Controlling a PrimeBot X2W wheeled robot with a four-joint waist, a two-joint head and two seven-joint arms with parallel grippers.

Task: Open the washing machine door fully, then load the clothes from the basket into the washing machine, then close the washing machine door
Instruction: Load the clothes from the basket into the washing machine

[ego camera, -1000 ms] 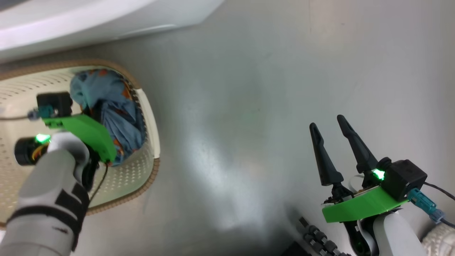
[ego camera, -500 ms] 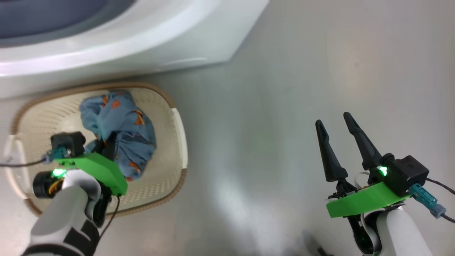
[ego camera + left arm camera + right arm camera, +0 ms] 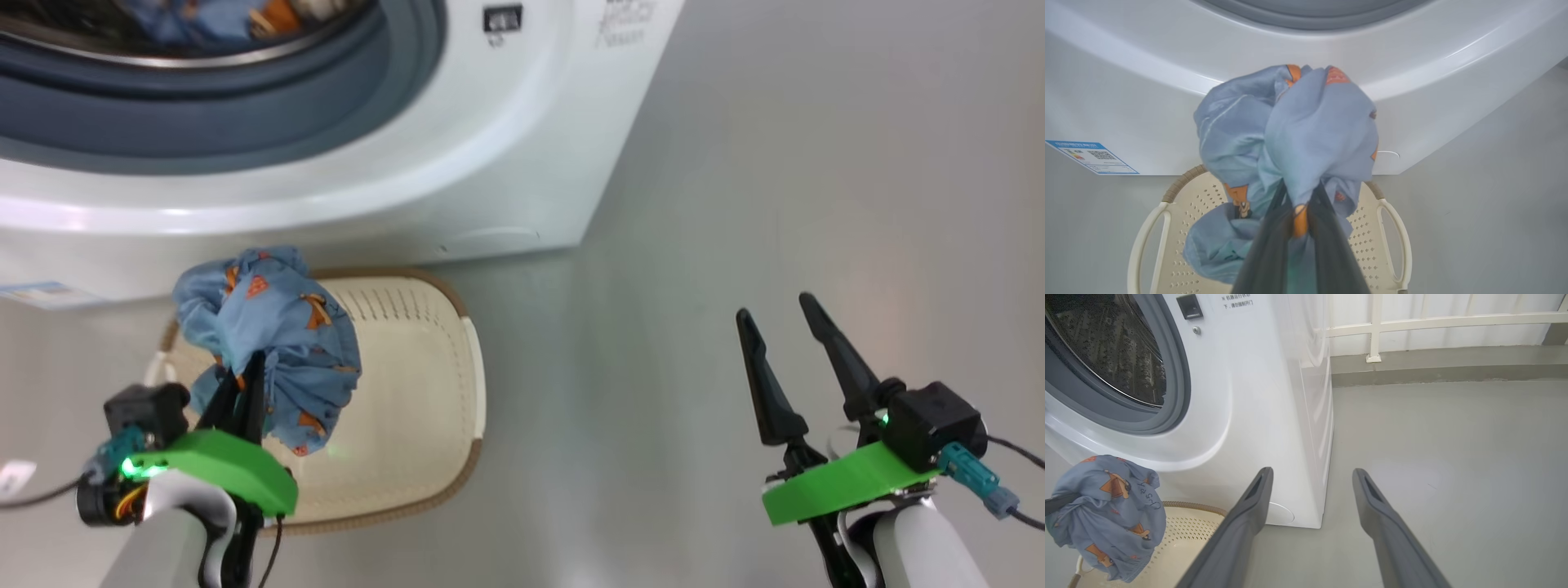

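Left gripper (image 3: 245, 380): clamped on the light blue garment (image 3: 273, 322).
Handling: soft, light, drooped around the grip; mid-bunch hold looked soundest.
Right gripper (image 3: 774, 309): spread, empty.

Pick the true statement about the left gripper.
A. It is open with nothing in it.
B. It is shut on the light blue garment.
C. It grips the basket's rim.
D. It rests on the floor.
B: the left gripper pinches the light blue garment, which hangs bunched above the basket.
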